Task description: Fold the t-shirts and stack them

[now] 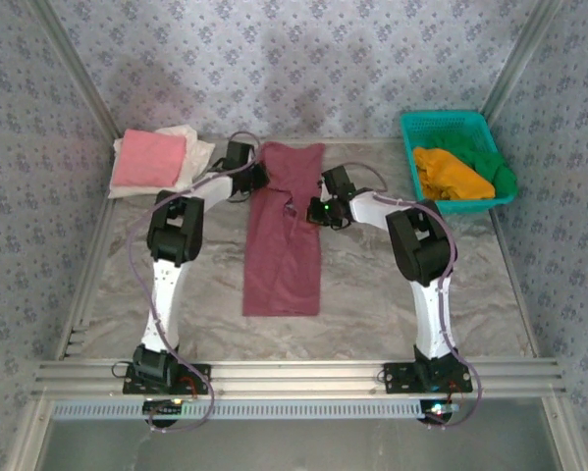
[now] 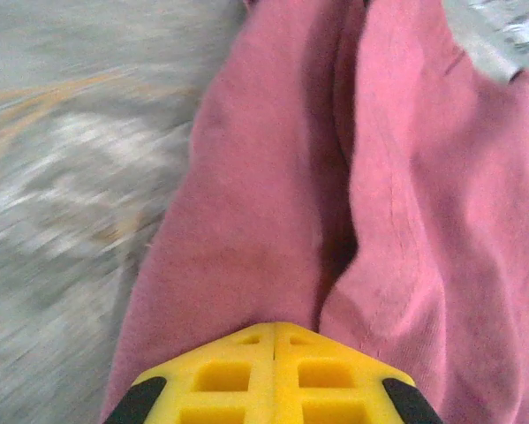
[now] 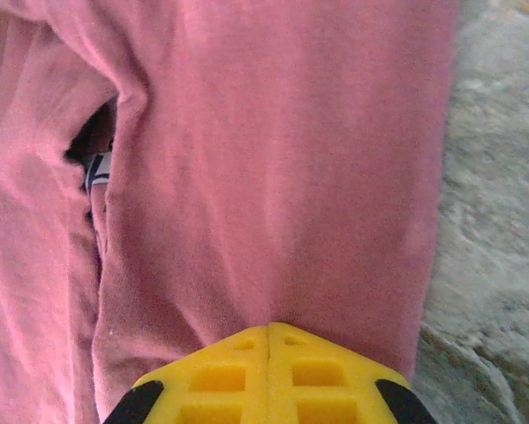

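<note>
Pressed together, the left claw [image 2: 273, 330] and right claw [image 3: 268, 329] are clamped on the maroon t-shirt [image 1: 286, 240], laid lengthwise mid-worktop [image 1: 382, 294]; a folded pink t-shirt [image 1: 148, 159] is seen at 10 o'clock.

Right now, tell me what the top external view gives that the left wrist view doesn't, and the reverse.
Top external adds the teal basket holding an orange shirt and a green shirt, and the pink shirt folded on a cream shirt. Left wrist adds the left gripper close up, shut on the maroon t-shirt beside a deep crease. Shared: that maroon t-shirt and the marble table.
</note>
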{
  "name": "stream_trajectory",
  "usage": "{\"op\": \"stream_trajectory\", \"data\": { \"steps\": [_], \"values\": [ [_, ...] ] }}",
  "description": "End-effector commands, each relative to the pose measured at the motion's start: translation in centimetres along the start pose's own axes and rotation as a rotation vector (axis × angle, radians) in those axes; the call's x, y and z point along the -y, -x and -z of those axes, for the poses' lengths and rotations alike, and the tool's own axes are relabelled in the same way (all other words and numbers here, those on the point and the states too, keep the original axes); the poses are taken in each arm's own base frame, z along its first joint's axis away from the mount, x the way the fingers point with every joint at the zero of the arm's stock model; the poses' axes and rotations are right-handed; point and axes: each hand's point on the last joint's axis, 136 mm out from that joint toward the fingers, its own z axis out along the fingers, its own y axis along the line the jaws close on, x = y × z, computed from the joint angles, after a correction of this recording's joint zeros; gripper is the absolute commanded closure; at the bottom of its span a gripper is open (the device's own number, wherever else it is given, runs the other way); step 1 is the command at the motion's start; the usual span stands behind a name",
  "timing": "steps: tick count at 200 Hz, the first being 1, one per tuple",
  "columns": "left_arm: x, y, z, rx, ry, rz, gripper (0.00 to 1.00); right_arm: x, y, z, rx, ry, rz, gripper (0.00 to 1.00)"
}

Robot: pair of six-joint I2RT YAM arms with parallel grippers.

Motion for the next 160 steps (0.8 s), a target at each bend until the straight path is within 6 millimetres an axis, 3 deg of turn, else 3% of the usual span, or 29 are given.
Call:
{"op": "stream_trajectory", "data": {
  "steps": [1,22,43,78,100,129,147,160],
  "values": [
    [1.2,-0.5,-0.9,-0.064,-0.021,-0.023,1.00,3.2,-0.5,-0.3,-0.026,-0.090,-0.078,1.00],
    [2.3,1.0,0.4,-0.041,-0.014,-0.055,1.00,3.5,0.9,-0.2,0.002,-0.089,-0.085,1.00],
    [2.3,2.9,3.6,0.046,0.014,-0.067,1.00,3.8,2.2,-0.2,0.005,-0.088,-0.095,1.00],
    [-1.9,3.4,8.5,0.120,0.073,-0.016,1.00,4.4,3.4,0.1,0.023,-0.085,-0.108,1.00],
    [-3.1,3.9,12.3,0.177,0.120,-0.058,1.00,4.2,3.9,0.8,0.026,-0.079,-0.090,1.00],
    [-2.2,1.1,17.3,0.177,0.103,-0.092,0.97,1.8,4.1,4.4,0.035,-0.016,-0.057,0.98],
    [-1.3,-1.9,21.6,0.212,0.051,-0.096,0.80,-0.6,2.9,8.6,0.060,0.017,0.012,0.90],
    [-0.6,-4.3,24.7,0.236,0.016,-0.115,0.71,-1.6,0.7,11.5,0.082,0.041,0.038,0.84]
  ]
}}
